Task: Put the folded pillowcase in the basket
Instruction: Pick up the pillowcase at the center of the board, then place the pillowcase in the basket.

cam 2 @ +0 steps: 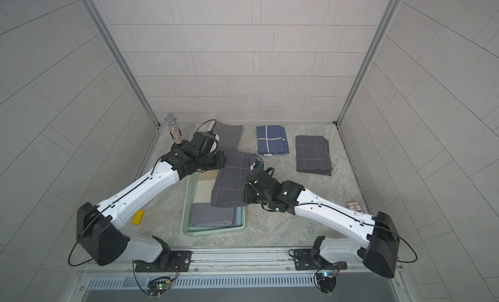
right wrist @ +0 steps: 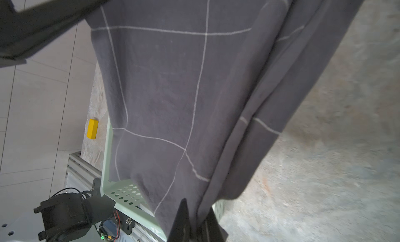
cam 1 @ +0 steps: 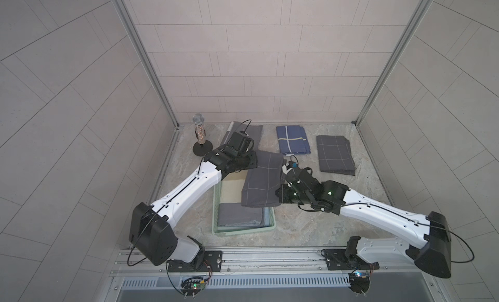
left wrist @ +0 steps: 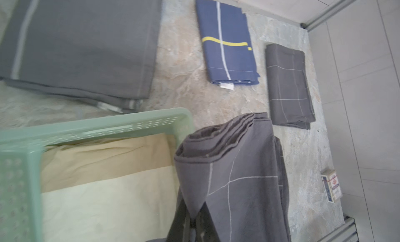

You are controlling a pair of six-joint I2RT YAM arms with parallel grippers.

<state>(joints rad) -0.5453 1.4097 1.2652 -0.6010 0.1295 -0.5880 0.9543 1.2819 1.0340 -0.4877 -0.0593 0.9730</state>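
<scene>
Pillowcase (cam 1: pixel 263 179), grey check, folded, hangs lifted over the basket's (cam 1: pixel 216 219) far half, with one edge past the basket's right rim. Left claw (cam 1: pixel 251 162) is pinched tight on its far corner. Right claw (right wrist: pixel 195 221) is clamped narrow on the opposite edge, cloth bunched between the fingers. Basket already holds a cream cloth (left wrist: pixel 108 197) and a grey folded one (cam 1: pixel 239 217) at its near end.

Looks soft, light and limp. It sags between the two grips and the stacked layers could slip or fan open. Best hold: pinch through all layers at opposite edges, as now, and keep it taut.
</scene>
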